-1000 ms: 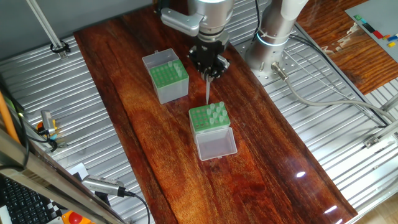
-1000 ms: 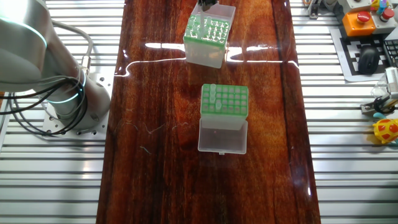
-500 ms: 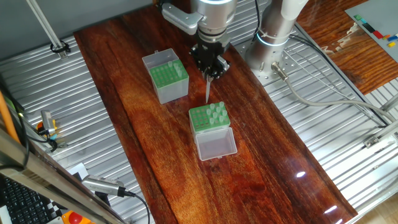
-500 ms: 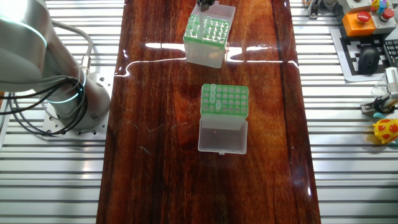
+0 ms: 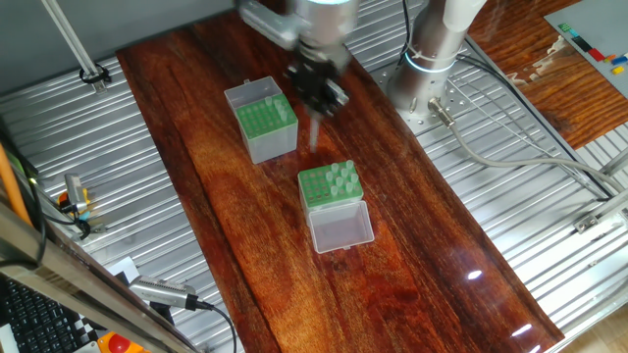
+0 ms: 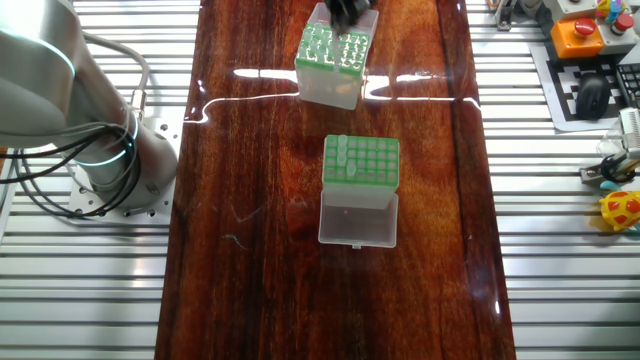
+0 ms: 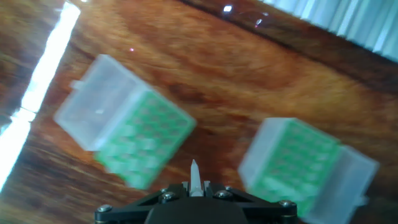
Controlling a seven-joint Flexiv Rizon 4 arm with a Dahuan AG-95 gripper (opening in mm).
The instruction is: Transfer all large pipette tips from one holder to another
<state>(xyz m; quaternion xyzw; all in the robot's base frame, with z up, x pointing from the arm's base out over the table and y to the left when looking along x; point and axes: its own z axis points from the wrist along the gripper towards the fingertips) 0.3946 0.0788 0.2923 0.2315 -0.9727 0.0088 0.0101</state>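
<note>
The black two-finger gripper, closed on one pale conical pipette tip hanging point-down, has the grey-sided green-topped box at its nine o'clock.

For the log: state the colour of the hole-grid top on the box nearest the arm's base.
Green, clearest in the other fixed view.

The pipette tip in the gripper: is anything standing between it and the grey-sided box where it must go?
Nothing visible does. The tip hangs over bare table beside the grey-sided box, whose green top is uncovered.
</note>
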